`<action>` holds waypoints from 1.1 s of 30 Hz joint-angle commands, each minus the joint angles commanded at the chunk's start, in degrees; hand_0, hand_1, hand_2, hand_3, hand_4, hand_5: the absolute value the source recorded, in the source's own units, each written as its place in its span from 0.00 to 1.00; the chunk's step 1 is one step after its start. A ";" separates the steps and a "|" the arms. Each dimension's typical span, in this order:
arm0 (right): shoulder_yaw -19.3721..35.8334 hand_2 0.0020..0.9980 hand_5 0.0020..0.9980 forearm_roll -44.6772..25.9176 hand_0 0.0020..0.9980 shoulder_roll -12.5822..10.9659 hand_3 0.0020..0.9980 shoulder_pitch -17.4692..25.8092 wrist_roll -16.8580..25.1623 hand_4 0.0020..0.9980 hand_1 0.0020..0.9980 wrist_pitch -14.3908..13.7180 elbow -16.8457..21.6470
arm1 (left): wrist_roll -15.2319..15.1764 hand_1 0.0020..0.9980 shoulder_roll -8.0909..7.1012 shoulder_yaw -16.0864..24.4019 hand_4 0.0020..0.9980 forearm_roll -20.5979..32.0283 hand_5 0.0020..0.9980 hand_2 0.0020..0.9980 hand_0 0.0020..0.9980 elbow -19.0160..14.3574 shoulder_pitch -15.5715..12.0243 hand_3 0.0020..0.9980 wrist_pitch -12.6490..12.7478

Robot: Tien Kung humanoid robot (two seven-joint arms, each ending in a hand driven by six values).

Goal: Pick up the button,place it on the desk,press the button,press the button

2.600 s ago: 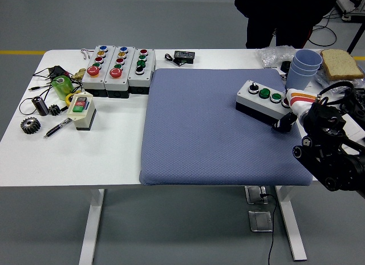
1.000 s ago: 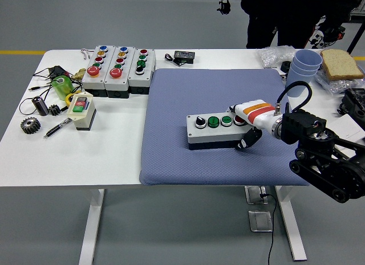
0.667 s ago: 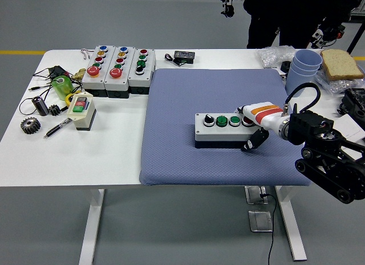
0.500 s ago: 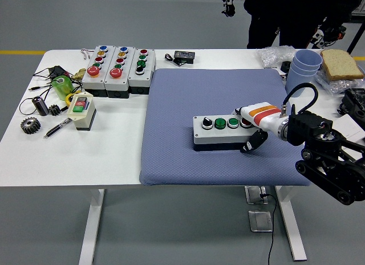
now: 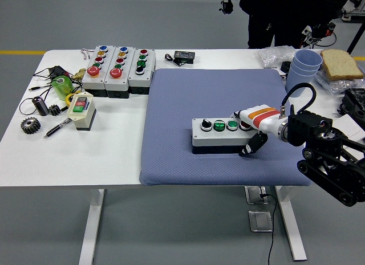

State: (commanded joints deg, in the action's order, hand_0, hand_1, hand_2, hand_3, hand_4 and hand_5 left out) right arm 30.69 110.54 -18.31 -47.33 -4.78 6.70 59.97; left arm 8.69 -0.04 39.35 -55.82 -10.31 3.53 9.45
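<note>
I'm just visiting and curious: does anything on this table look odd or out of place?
Yes: a slice of bread lies at the far right corner beside blue cups, odd among button boxes, gears and cables.

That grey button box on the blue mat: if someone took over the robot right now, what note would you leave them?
Right hand: closed around the right end of the button box, thumb low on its front.
Left hand: not in view.
Box: flat on the blue mat, middle of it, with a black knob, two green buttons, and a red one under the hand.
Done: box picked up and placed.
Left: let go, then press the button twice.
Other button boxes sit untouched far left.
</note>
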 joint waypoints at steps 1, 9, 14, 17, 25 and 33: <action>0.74 0.93 0.31 0.10 1.00 -0.11 1.00 0.28 0.18 1.00 0.85 -0.40 0.45 | 0.00 0.66 -0.01 -0.02 0.33 -0.01 0.64 0.68 0.62 0.00 0.01 0.59 -0.01; 8.34 0.96 0.31 0.31 1.00 -1.57 1.00 3.34 0.73 1.00 0.90 -1.12 6.62 | -0.32 0.66 -0.17 -0.87 0.33 1.22 0.64 0.68 0.62 0.00 0.20 0.60 0.01; 13.08 0.96 0.32 0.66 1.00 -3.34 1.00 5.75 -0.75 1.00 0.90 0.66 12.71 | -0.40 0.66 -0.20 -0.91 0.33 1.36 0.64 0.68 0.62 0.00 0.39 0.60 0.05; 14.79 0.91 0.26 1.26 0.98 -4.68 0.95 7.46 -3.37 1.00 0.82 -2.02 16.53 | -0.46 0.66 -0.21 -0.91 0.33 1.56 0.64 0.68 0.62 0.00 0.44 0.59 0.07; 17.23 0.32 0.29 -0.65 0.12 -8.64 0.72 11.09 -4.64 0.86 0.04 -12.00 24.16 | -0.52 0.66 -0.26 -0.97 0.33 1.54 0.64 0.68 0.62 0.00 0.56 0.59 0.04; 14.68 0.18 0.46 0.33 0.02 -9.22 0.63 12.21 -5.99 0.91 0.00 -7.22 24.36 | -0.43 0.66 -0.17 -0.82 0.33 1.11 0.64 0.68 0.62 0.00 0.60 0.59 0.06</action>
State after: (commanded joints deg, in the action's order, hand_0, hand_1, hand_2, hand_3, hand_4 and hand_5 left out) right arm 45.36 110.87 -27.53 -35.12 -10.77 -0.52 84.33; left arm 8.27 -0.20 38.53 -54.71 -10.31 4.13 9.51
